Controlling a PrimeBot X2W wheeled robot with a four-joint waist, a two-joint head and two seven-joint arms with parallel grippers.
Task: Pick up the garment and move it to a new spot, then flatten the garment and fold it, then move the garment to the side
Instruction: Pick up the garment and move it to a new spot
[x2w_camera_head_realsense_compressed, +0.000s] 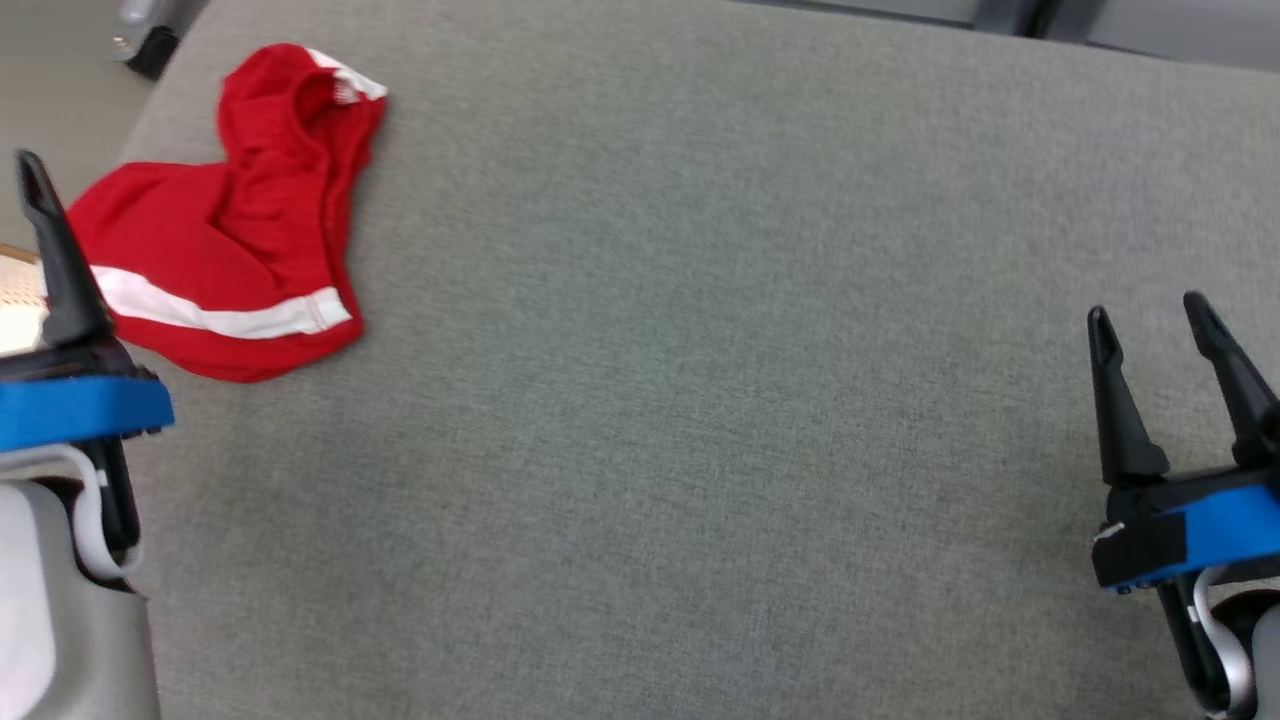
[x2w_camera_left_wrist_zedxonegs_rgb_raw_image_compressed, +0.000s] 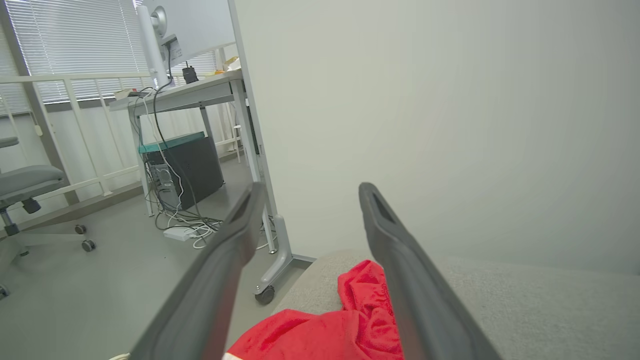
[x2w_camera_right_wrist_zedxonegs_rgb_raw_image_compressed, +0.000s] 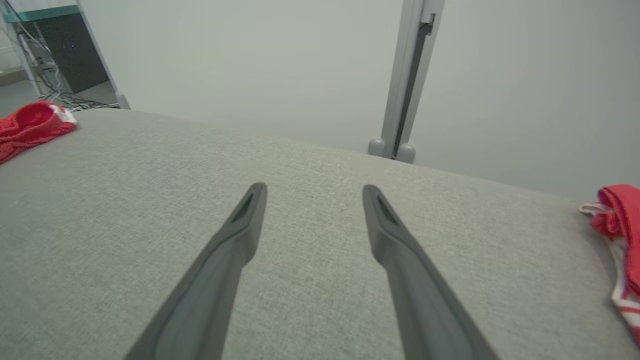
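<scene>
A broad padded tabletop covered in grey woven fabric (x2w_camera_head_realsense_compressed: 700, 400), rounded at its edges, stands before smooth pale partition panels (x2w_camera_left_wrist_zedxonegs_rgb_raw_image_compressed: 425, 125). A crumpled soft red garment with white stripes (x2w_camera_head_realsense_compressed: 230, 240) lies at the far left corner, just beyond the left gripper (x2w_camera_left_wrist_zedxonegs_rgb_raw_image_compressed: 307, 192). Both it and the right gripper (x2w_camera_head_realsense_compressed: 1147, 310) hang spread wide and empty.

Grey fabric-covered surface (x2w_camera_head_realsense_compressed: 700, 400). Pale partition wall (x2w_camera_left_wrist_zedxonegs_rgb_raw_image_compressed: 450, 125) on castors behind. Grey floor (x2w_camera_left_wrist_zedxonegs_rgb_raw_image_compressed: 100, 285); desk (x2w_camera_left_wrist_zedxonegs_rgb_raw_image_compressed: 190, 92), computer tower (x2w_camera_left_wrist_zedxonegs_rgb_raw_image_compressed: 200, 162) and cables (x2w_camera_left_wrist_zedxonegs_rgb_raw_image_compressed: 187, 230) beneath; office chair (x2w_camera_left_wrist_zedxonegs_rgb_raw_image_compressed: 25, 182); bright window blinds (x2w_camera_left_wrist_zedxonegs_rgb_raw_image_compressed: 75, 40).
</scene>
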